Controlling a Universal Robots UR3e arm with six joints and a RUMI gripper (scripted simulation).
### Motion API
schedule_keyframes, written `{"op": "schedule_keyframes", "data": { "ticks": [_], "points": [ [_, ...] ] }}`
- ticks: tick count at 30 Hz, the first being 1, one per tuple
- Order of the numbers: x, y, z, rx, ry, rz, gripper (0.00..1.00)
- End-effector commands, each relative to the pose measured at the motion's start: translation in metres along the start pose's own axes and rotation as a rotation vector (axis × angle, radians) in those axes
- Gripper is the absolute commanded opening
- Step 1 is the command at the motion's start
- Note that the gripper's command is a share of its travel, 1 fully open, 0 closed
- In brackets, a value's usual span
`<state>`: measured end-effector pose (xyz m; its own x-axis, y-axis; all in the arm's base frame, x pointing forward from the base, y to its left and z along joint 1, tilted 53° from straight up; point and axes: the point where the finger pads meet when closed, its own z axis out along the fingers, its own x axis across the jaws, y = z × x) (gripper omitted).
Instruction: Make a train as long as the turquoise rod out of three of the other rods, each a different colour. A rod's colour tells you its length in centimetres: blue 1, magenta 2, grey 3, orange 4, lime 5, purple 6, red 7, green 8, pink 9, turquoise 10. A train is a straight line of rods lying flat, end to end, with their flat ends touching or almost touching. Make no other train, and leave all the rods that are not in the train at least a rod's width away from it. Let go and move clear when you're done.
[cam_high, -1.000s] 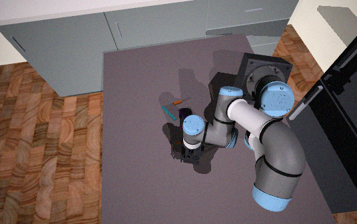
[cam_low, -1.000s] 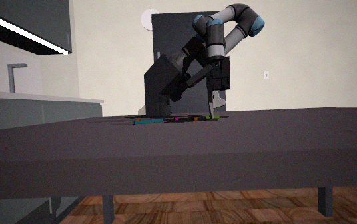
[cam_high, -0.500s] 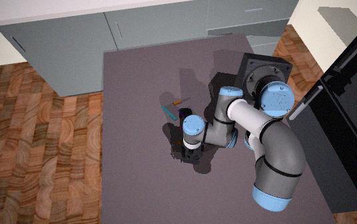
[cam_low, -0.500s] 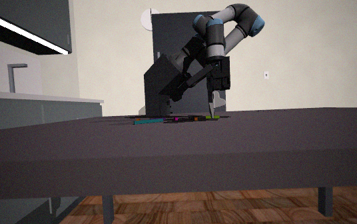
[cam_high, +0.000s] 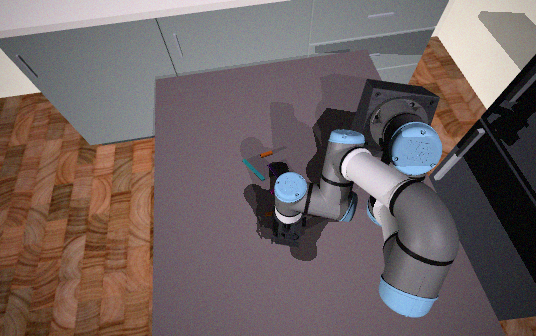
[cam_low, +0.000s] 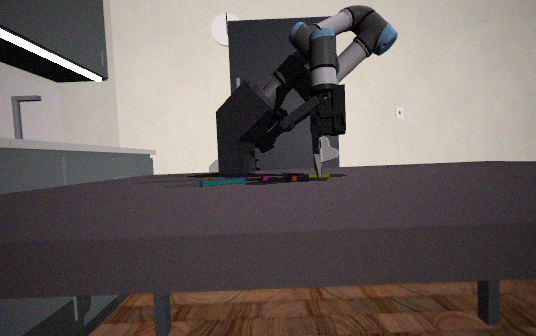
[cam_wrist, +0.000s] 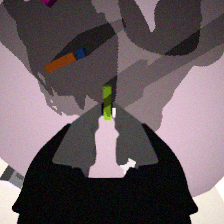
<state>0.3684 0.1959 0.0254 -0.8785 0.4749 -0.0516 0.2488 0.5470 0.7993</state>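
Brown-grey, the table (cam_high: 210, 290) (cam_low: 260, 260) runs from the near edge of the exterior view toward a cream wall (cam_low: 440, 75). Nearest lies the turquoise rod (cam_high: 253, 169) (cam_low: 223, 182), left of centre, flat and serving as the measure. Beyond it, to the right, the near orange rod (cam_high: 269, 214) (cam_low: 294, 178) (cam_wrist: 60, 62) meets the blue rod (cam_wrist: 80, 53) end to end, apparently touching. Farther right, the jaws (cam_high: 287, 235) (cam_low: 318, 175) are clenched on the lime rod (cam_low: 325, 175) (cam_wrist: 107, 100), low at the table. Left of these lie the magenta rod (cam_high: 272, 191) (cam_low: 265, 178) (cam_wrist: 49, 2), the purple rod (cam_high: 272, 169) (cam_low: 236, 178) and the far orange rod (cam_high: 266, 154) (cam_low: 207, 179).

Handling (judged): lime should be light, stiff and rather slippery, best gripped by its long sides near the middle; with orange and blue it would complete the length. Count: two orange; one each of turquoise, blue, lime, magenta and purple; seven visible.

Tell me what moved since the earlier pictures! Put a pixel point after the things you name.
Nothing has visibly moved. The gripper (cam_high: 286, 236) (cam_low: 319, 175) (cam_wrist: 107, 103) is still down at the lime rod (cam_low: 325, 176) (cam_wrist: 107, 94), its fingertips shut on it now. The turquoise rod (cam_high: 253, 170) (cam_low: 223, 182) stayed where it was, too.
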Motion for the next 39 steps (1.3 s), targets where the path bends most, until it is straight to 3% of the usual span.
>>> {"op": "schedule_keyframes", "data": {
  "ticks": [1,39],
  "points": [
    [-0.0005,0.0001,-0.0002,0.0,-0.001,-0.001,0.0],
    [-0.0005,0.0001,-0.0096,0.0,-0.001,-0.001,0.0]
  ]
}}
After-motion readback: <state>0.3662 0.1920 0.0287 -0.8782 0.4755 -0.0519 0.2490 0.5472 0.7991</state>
